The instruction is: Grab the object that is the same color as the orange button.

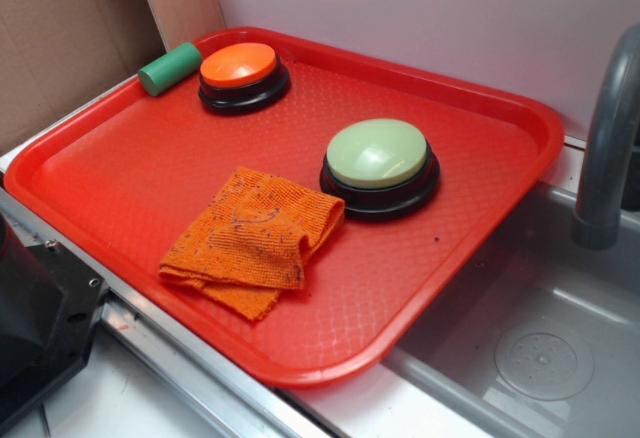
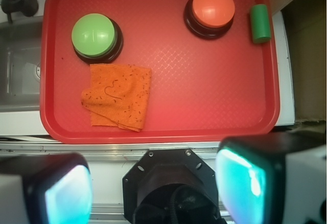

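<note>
in the exterior view, a red plastic tray with a textured floor (image 1: pixel 130 173) is sitting on a metal counter, its right end hanging over a grey sink basin (image 1: pixel 540 348). a folded orange woven cloth rag with dark specks and frayed edges (image 1: pixel 250 238) is lying on the tray floor toward the near rim, just beside a round push-button with a pale green dome and black base (image 1: pixel 379 166), the two looking close to touching. a round push-button with a bright orange dome and black base (image 1: pixel 242 75) is standing in the far corner, and a short green cylinder (image 1: pixel 169 68) is lying on its side near it at the tray's rim. a grey faucet pipe (image 1: pixel 607 148) is rising at the right edge. the robot's black base (image 1: pixel 35 328) is showing at lower left; the gripper is not appearing here.

in the wrist view, the camera is looking straight down. the gripper (image 2: pixel 153 188) is hanging over the counter edge, outside the tray, with its two pale fingers (image 2: pixel 66 193) spread wide apart and holding nothing. the rag (image 2: pixel 118 96) is lying in the tray's lower left area, directly below the green button (image 2: pixel 95 36). the orange button (image 2: pixel 212 9) is sitting at upper right, with the cylinder (image 2: pixel 260 23) beside it.
</note>
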{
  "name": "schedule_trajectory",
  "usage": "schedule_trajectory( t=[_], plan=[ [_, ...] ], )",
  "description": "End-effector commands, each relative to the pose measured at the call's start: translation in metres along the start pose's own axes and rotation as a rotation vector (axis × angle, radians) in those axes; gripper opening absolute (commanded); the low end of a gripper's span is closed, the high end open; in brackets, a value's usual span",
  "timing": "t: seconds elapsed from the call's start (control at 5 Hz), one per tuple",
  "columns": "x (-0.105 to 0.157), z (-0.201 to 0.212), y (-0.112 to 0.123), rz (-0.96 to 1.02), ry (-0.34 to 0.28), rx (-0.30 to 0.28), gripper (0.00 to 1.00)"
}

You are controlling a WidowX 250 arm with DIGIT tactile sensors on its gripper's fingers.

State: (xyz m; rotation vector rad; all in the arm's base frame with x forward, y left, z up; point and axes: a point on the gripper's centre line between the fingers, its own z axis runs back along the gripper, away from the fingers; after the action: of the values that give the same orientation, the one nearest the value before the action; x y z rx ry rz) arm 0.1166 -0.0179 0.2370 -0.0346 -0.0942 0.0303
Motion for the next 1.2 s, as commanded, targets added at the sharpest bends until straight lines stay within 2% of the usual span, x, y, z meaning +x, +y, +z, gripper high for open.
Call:
schedule_trajectory(
  t=[0.0, 0.2, 0.8, 1.0],
  plan=[
    [0.000, 0.000, 0.000, 0.000, 0.000, 0.000, 1.00],
    [0.011, -0.022, -0.002, 0.011, -0.004, -0.025, 1.00],
    [0.037, -0.123, 0.010, 0.021, -0.108, -0.092, 1.00],
    [0.047, -0.144, 0.010, -0.022, -0.142, -0.086, 1.00]
  ],
)
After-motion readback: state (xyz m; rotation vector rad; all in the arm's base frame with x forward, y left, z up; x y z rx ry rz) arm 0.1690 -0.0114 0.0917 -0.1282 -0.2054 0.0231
